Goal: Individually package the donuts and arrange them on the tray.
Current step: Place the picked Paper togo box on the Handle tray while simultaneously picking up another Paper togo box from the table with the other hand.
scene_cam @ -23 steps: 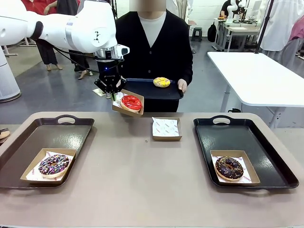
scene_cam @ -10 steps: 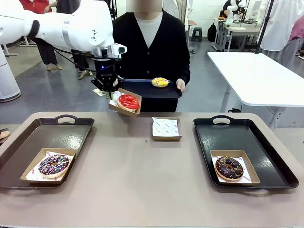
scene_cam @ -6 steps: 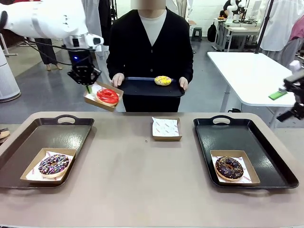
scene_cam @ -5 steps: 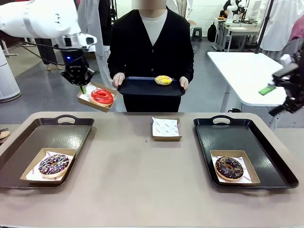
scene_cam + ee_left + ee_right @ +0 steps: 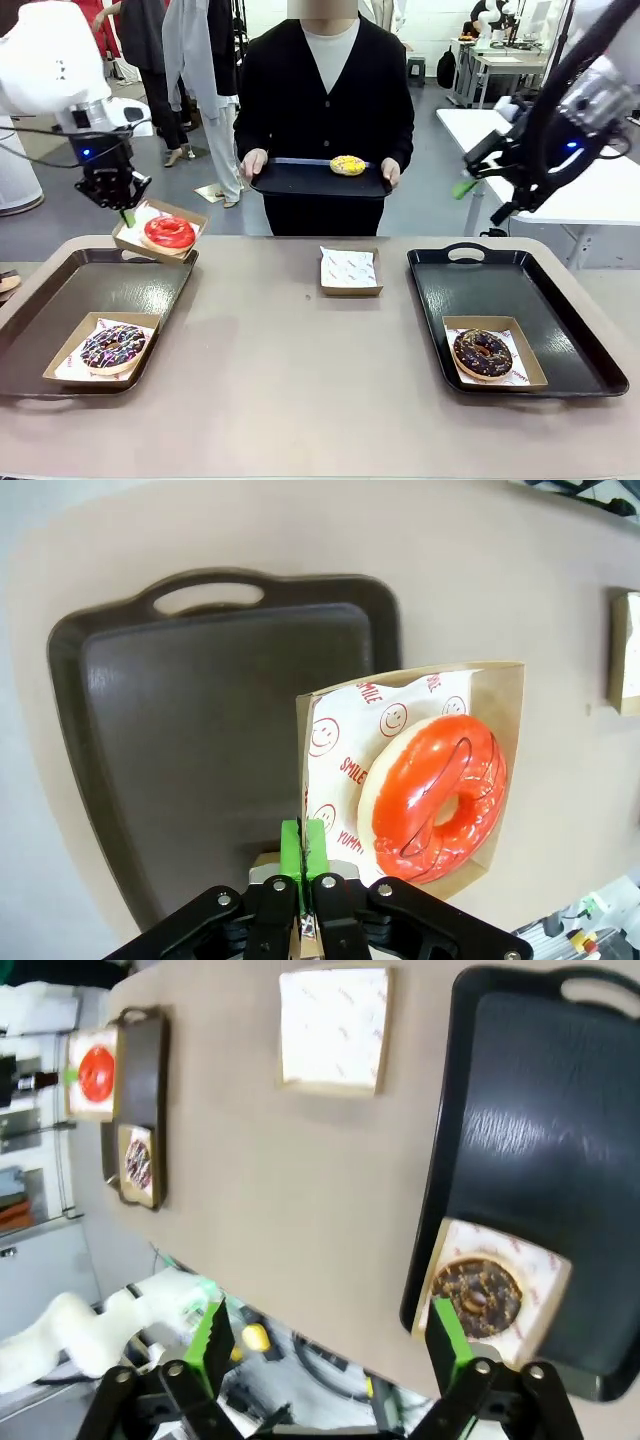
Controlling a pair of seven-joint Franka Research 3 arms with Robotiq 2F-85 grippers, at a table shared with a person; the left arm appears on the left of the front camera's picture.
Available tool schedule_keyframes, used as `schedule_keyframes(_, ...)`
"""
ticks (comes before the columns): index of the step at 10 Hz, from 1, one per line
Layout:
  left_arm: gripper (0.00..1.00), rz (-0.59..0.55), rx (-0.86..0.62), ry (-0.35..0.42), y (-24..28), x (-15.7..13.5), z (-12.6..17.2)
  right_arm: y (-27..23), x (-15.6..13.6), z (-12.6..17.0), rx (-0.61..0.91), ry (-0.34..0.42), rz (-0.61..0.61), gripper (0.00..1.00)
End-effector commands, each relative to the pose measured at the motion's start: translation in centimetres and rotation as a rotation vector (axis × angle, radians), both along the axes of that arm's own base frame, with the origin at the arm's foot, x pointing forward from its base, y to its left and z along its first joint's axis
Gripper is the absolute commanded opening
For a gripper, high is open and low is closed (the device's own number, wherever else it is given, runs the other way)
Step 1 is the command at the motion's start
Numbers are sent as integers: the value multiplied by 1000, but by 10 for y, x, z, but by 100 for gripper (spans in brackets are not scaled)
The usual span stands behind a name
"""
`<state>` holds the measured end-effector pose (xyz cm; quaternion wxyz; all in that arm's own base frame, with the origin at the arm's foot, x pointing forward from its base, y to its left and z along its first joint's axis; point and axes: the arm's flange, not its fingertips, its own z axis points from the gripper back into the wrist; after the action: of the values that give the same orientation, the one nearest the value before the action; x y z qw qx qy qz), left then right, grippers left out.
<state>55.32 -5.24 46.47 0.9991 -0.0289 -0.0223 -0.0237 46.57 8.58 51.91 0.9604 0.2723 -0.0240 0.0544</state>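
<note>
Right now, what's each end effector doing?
Left end effector: closed on the box carrying the red donut.
Right end effector: open, holding nothing.

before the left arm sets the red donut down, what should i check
1. Left gripper shut on the carton edge: ok.
2. Red donut seated inside the carton: ok.
3. Bare floor on the left tray behind the sprinkled donut: ok.
4. Carton lined up over that bare spot: cannot tell; it hangs near the tray's far rim.
5. Right gripper open and well away from the left tray: ok.
</note>
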Motion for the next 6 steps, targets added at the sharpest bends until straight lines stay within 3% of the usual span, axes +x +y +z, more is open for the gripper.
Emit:
schedule_keyframes(1,1,-9,-48,-29,17,-17,-9,28,22,-12,-119,-17,-53,100)
schedule_keyframes(3,1,8,-62,-33,34,-17,-21,60,44,-36,-184,-19,-90,100)
schedule_keyframes(6,1,6,-38,-32,37,-18,-20,84,53,-53,-180,1,-109,100)
